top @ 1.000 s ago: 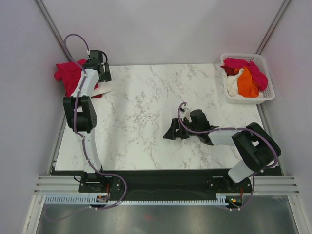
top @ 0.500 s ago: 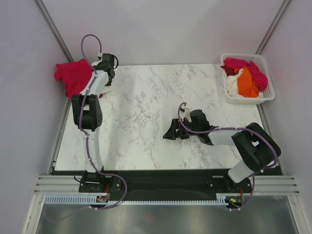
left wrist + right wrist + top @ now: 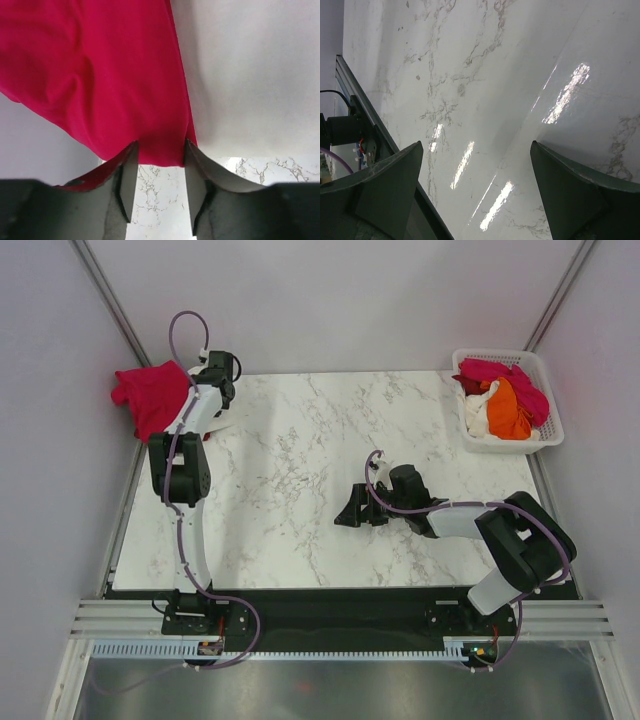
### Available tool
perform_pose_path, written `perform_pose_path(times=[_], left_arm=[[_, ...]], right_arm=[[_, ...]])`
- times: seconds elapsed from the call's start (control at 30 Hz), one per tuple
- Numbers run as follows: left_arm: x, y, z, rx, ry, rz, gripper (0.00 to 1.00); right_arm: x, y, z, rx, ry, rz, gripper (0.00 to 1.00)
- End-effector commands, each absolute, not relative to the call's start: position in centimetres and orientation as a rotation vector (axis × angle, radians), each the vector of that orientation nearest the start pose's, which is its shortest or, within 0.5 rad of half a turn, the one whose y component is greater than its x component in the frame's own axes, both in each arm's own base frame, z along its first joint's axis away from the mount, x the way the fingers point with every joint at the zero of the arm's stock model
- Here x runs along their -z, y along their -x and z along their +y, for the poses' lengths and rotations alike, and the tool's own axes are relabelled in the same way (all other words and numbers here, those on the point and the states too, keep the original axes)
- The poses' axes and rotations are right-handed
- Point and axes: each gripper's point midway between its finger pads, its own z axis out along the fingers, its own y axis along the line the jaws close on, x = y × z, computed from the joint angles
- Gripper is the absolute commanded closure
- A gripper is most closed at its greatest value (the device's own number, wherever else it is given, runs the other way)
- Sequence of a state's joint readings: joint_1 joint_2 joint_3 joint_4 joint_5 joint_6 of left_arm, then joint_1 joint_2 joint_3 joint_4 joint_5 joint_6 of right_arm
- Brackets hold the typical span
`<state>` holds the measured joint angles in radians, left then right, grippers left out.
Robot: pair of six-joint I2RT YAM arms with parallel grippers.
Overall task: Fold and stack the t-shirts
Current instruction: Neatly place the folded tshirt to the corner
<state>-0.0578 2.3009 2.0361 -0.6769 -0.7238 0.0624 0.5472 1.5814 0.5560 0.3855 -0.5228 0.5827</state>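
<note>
A crimson-red t-shirt [image 3: 150, 395] lies bunched at the table's far left corner and hangs over the edge. My left gripper [image 3: 203, 392] reaches to its right side. In the left wrist view the shirt's hem [image 3: 160, 157] runs across my left gripper [image 3: 160, 146] right at the fingertips. The jaws stand a little apart there, and bare marble shows in the gap behind the hem. A strip of pale cloth [image 3: 216, 423] shows under the left arm. My right gripper [image 3: 347, 510] rests low over the middle of the table, wide open and empty, as the right wrist view [image 3: 475, 150] shows.
A white lattice basket [image 3: 458, 356] stands at the far right corner with pink [image 3: 500, 372], orange [image 3: 510, 410] and white [image 3: 477, 416] shirts in it. Grey walls close in the table on the left, back and right. A metal rail [image 3: 385, 135] runs along the near edge.
My left arm has turned its gripper almost in place, beside the red shirt, and its jaws have narrowed. The red shirt looks about the same. The right arm has not moved.
</note>
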Motion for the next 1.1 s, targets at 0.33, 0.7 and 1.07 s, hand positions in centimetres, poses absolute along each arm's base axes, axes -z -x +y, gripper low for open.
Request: perform_pose_path(times=[0.33,0.7,1.07], left_arm=[[-19.8,-54.6,9.1,-0.748,0.228,2.236,0.98],[-23.3,-50.4,9.0,-0.446,0.38,2.198,0.98],[-15.7,-51.2,3.8,-0.209,0.256,2.41,0.0]], right_arm=[[-1.0,-22.3,26.2,-1.105,0.271,2.519,0.02],[-1.2,-22.3,26.2,-1.111,0.277,2.507,0.02],[-1.2,-22.2,26.2,-1.111,0.279,2.51,0.02]])
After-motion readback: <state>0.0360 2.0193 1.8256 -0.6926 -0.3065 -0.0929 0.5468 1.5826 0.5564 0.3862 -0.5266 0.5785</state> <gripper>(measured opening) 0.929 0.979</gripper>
